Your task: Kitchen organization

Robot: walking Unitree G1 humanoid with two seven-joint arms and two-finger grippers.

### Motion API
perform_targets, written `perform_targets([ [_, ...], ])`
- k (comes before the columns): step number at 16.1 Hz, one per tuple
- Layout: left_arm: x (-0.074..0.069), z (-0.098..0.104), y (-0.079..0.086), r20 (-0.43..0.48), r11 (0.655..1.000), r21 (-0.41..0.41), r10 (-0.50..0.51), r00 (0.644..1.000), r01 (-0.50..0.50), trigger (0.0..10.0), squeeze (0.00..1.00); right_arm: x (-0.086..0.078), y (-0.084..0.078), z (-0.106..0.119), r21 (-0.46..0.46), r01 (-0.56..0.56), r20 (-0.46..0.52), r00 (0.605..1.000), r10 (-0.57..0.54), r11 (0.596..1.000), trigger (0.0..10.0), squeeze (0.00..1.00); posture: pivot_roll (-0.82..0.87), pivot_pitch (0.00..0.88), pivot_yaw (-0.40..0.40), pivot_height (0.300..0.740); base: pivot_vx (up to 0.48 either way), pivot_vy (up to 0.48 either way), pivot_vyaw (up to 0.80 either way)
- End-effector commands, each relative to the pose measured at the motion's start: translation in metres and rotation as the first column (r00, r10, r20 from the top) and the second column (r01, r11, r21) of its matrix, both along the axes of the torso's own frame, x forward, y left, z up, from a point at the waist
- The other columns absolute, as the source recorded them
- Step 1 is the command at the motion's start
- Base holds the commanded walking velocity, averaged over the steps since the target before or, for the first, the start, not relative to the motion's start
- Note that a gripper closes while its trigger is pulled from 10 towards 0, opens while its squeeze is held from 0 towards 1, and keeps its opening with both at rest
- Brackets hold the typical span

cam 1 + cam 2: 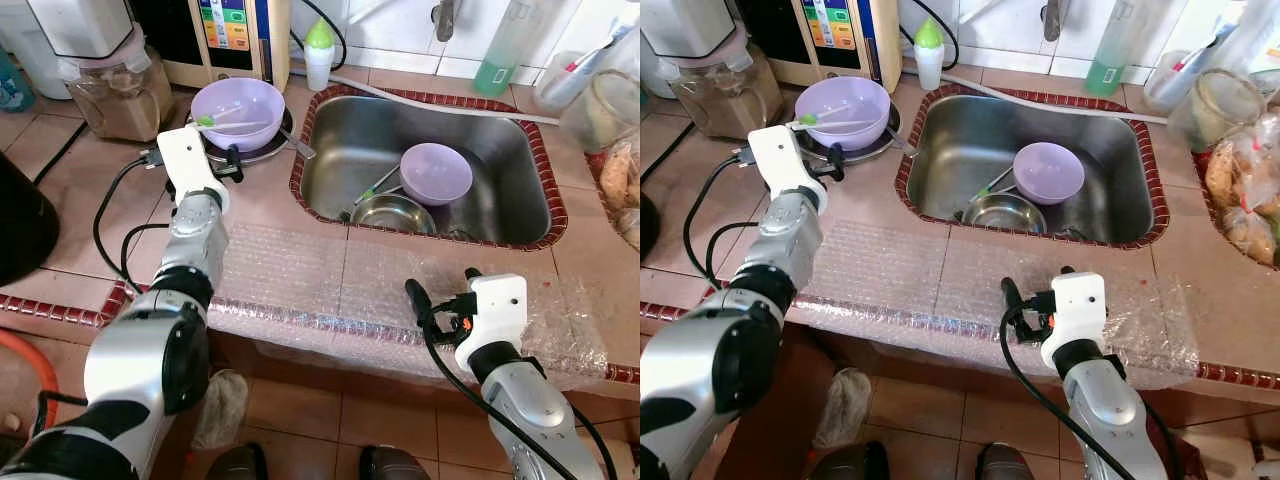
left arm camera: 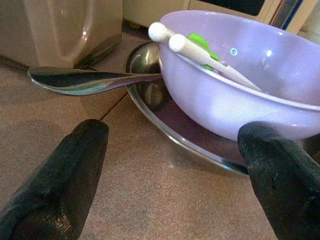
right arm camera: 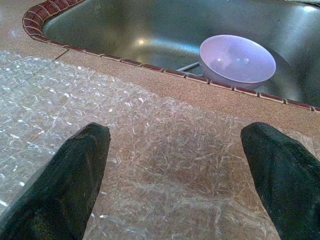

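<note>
While the right tool (image 1: pixel 440 300) hovered spread over the bubble wrap (image 1: pixel 330 275), the left tool (image 2: pixel 170 165) was nearer the work.
Its fingers stood spread, the bowl (image 2: pixel 240 75) on its plate (image 2: pixel 165 125) just ahead, spoon (image 2: pixel 90 80) lying crosswise.

Left arm (image 1: pixel 150 360): silver-grey metallic shell, rounded segments, with a wide black joint band at the elbow and a narrower one nearer the wrist. Wrist carries a white rectangular housing with rounded corners and one small dark hole on its face. A black cable loops from that housing along the arm. Left gripper (image 2: pixel 170 165): two thick black fingers (image 2: pixel 65 175), matte, slightly rough, blunt rounded tips. Right arm (image 1: pixel 530 400): same silver shell, same white housing, small orange-red detail beside it, black cable running down the forearm. Right gripper (image 3: pixel 175 175): identical black fingers (image 3: pixel 70 170).
</note>
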State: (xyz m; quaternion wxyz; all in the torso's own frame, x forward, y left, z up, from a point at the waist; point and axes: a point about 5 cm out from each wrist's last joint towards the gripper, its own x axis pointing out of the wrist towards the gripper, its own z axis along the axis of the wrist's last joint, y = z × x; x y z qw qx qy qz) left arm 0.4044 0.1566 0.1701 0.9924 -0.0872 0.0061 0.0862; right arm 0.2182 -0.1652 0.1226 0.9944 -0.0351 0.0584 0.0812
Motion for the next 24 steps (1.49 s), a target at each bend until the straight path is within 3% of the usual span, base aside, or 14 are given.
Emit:
perform_targets([
  [1, 0.002, 0.001, -0.001, -0.033, 1.0, -0.003, -0.004, 0.999, 0.004, 10.0, 0.0, -0.002, 0.001, 0.004, -0.006, -0.001, 0.015, 1.0, 0.001, 1.0, 10.0, 0.0, -0.28, 0.166, 0.026, 0.74, 0.0, 0.0, 0.0],
  [7, 0.005, 0.0, -0.009, -0.126, 1.0, -0.012, -0.025, 0.992, 0.024, 10.0, 0.0, -0.001, 0.006, 0.001, -0.001, -0.013, 0.012, 1.0, 0.013, 1.0, 10.0, 0.0, -0.28, 0.165, 0.036, 0.74, 0.0, 0.0, 0.0],
  [11, 0.004, -0.007, -0.004, -0.229, 0.993, 0.109, -0.017, 0.973, 0.043, 10.0, 0.0, 0.004, 0.008, -0.001, 0.005, -0.018, 0.013, 1.0, 0.018, 1.0, 10.0, 0.0, -0.25, 0.16, 0.045, 0.74, 0.0, 0.0, 0.0],
  [13, 0.002, -0.011, 0.001, -0.257, 0.994, 0.103, -0.004, 0.966, 0.031, 10.0, 0.0, 0.008, 0.011, -0.001, 0.013, -0.024, 0.019, 1.0, 0.023, 1.0, 10.0, 0.0, -0.23, 0.154, 0.048, 0.74, 0.0, 0.0, 0.0],
  [24, 0.0, -0.011, 0.025, -0.286, 0.984, 0.174, 0.018, 0.958, 0.033, 10.0, 0.0, 0.033, 0.025, -0.004, 0.047, -0.039, 0.072, 0.997, 0.036, 0.998, 10.0, 0.0, -0.11, 0.089, 0.097, 0.74, 0.0, 0.0, 0.0],
])
